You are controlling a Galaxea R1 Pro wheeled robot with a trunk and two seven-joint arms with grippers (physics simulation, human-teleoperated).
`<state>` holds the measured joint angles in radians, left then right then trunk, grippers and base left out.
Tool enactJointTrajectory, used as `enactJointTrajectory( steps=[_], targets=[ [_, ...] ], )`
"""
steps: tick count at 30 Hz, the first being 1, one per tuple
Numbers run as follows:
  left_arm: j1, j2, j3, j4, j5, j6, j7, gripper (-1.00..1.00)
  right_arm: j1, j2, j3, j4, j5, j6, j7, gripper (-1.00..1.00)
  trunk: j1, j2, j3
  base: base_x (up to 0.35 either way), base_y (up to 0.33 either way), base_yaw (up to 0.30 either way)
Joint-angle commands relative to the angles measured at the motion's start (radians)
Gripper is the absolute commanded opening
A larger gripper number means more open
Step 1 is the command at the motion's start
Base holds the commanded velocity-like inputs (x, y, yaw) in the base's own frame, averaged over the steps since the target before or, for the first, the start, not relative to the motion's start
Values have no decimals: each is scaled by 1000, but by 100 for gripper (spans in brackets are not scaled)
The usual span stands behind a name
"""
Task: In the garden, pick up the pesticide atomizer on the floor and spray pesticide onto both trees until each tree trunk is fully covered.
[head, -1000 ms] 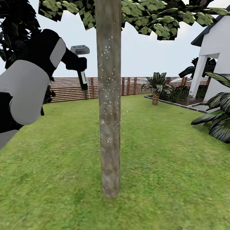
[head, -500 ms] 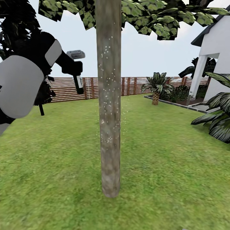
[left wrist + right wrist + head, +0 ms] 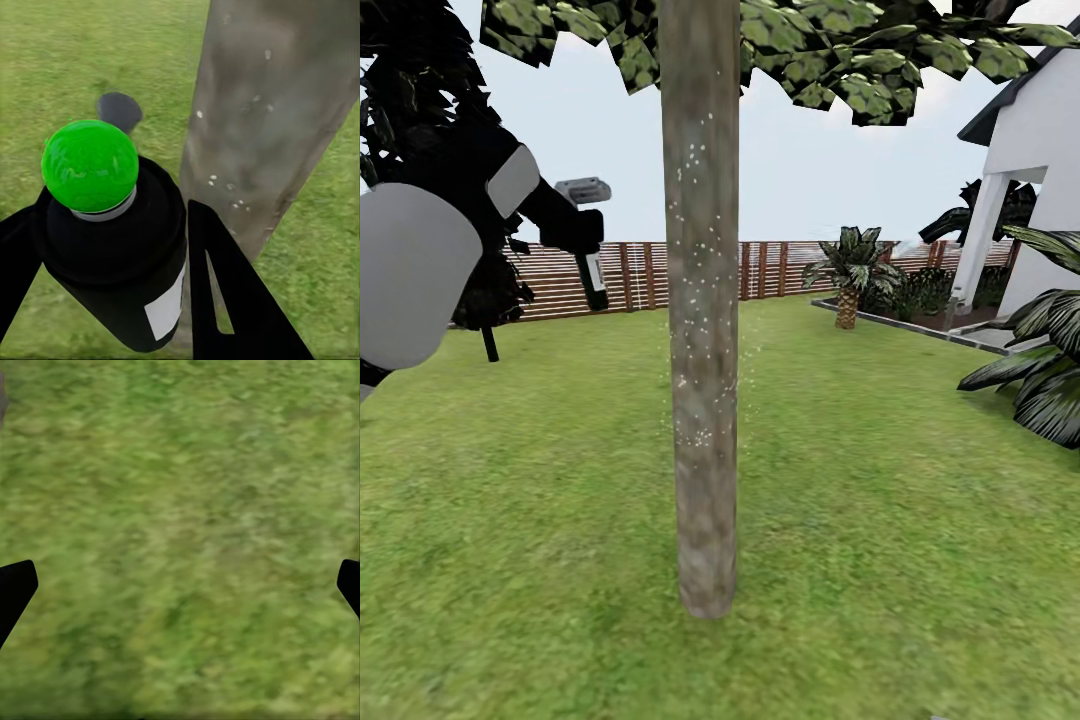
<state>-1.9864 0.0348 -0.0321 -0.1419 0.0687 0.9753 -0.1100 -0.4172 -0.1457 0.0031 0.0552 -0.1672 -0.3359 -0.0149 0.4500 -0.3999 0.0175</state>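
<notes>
Spraying step: head view has the tree trunk running down frame centre, white pesticide specks dotted from upper to mid height, base bare of specks.
Head view, left arm: left gripper at upper left of frame, left of the trunk and apart from it, carrying the pesticide atomizer with its dark body hanging below.
Head view, change: over the last second the arm has slid left and down in frame; trunk, fence and house sit unchanged, so the arm moved and the camera did not.
Head view, meaning: judged as re-aiming or pulling back from this trunk; speck pattern looks the same as a second ago, so no fresh coverage added.
Head view, surroundings: lawn all round, palm at mid right by the fence.
Left wrist view, tool: fingers closed snug on the dark atomizer body, green dot at left centre of frame.
Left wrist view, target: trunk fills upper right of frame, close beside the atomizer, a few white specks on the bark; small dark object on the grass at upper left, too blurred to name.
Right wrist view, tool: right gripper spread wide, black fingertips at the two frame edges, nothing between them, grass behind.
Progress: trunk partly covered, lower part likely needs more; second tree not judged from these views.
</notes>
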Motion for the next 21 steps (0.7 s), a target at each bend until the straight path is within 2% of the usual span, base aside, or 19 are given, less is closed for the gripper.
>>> enactJointTrajectory(
  steps=[1,4,9,13,15,16,17,18,21],
  targets=[
    [0,-3,0,25,0,-1,0,-100,0,0,0,0,0,0,0,100,0,0,0,0,0,0],
    [1,-31,0,97,2,-49,-2,-100,0,0,0,0,0,0,0,100,0,0,0,0,0,0],
    [3,-86,0,111,3,-69,-2,-100,0,0,0,0,0,0,0,100,0,0,0,0,0,0],
    [4,-92,1,112,2,-71,-2,-100,0,0,0,0,0,0,0,100,0,0,0,0,0,0],
    [22,-91,1,111,1,-75,-2,-100,0,0,0,0,0,0,0,100,0,0,0,0,0,0],
    [73,-90,1,111,0,-88,-2,-100,0,0,0,0,0,0,0,100,0,0,0,0,0,0],
    [97,-90,1,111,0,-116,-1,-100,0,0,0,0,0,0,0,100,0,0,0,0,0,0],
    [104,-90,1,111,0,-123,-1,-100,0,0,0,0,0,0,0,100,0,0,0,0,0,0],
    [169,-86,0,111,-1,-154,-1,-100,0,0,0,0,0,0,0,100,0,0,0,0,0,0]
  ],
)
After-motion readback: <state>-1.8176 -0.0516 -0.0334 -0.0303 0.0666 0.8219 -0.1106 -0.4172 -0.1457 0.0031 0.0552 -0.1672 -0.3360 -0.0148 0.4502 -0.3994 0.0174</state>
